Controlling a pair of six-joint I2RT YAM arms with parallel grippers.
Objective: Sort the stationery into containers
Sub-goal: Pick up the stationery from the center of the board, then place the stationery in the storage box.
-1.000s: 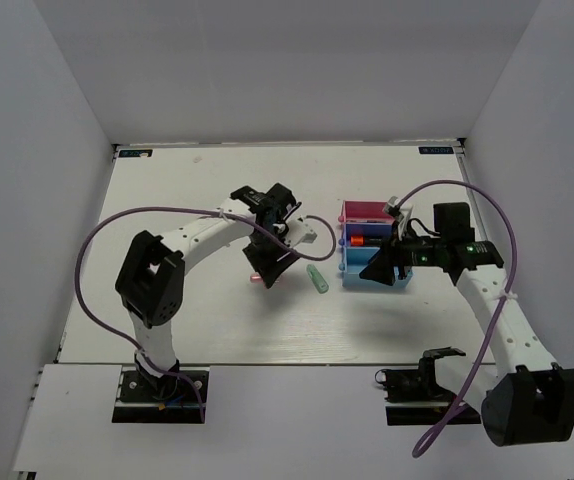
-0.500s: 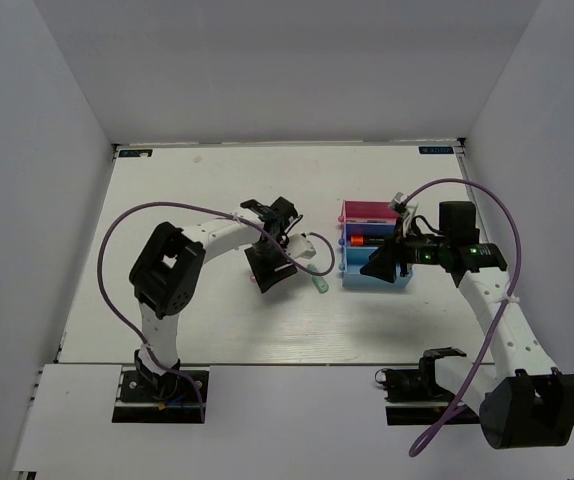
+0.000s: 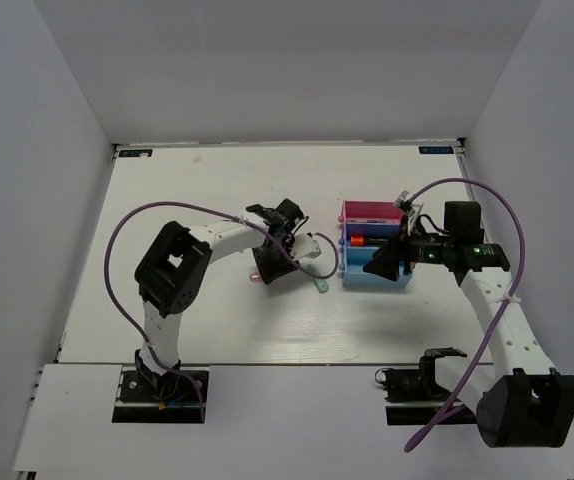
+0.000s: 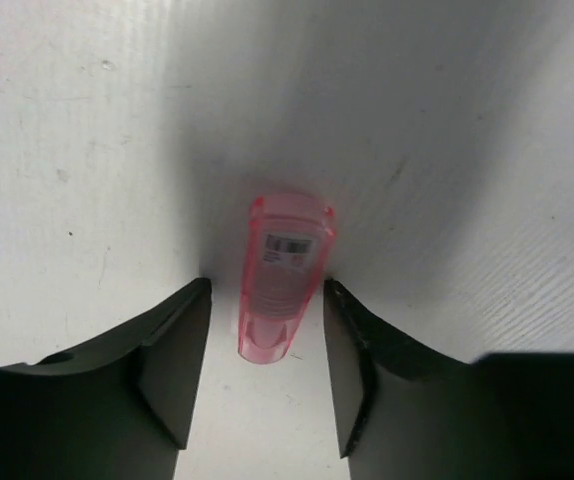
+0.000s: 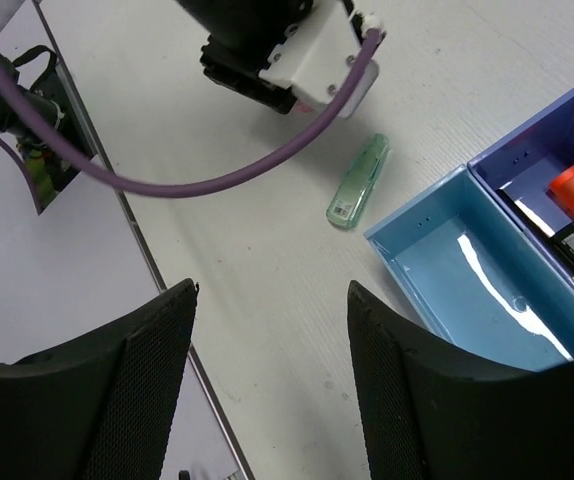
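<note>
A pink stubby marker (image 4: 282,275) lies on the table between my left gripper's open fingers, which stand on either side of its near end without touching it. In the top view the left gripper (image 3: 272,268) is low over this marker (image 3: 257,277). A pale green marker (image 3: 318,281) lies just right of it, also in the right wrist view (image 5: 358,183). The three trays (image 3: 372,213) stand in a row: magenta, dark blue with an orange-black marker (image 3: 365,241), light blue (image 5: 487,290) holding nothing that shows. My right gripper (image 3: 387,262) hovers open and empty over the trays' near end.
The left arm's purple cable (image 5: 227,175) loops over the table beside the green marker. White walls close in the table at the back and both sides. The table's left edge with a bracket (image 5: 27,130) shows in the right wrist view.
My left gripper has moved down and slightly right and now straddles the pink marker. The right gripper has barely shifted above the trays.
</note>
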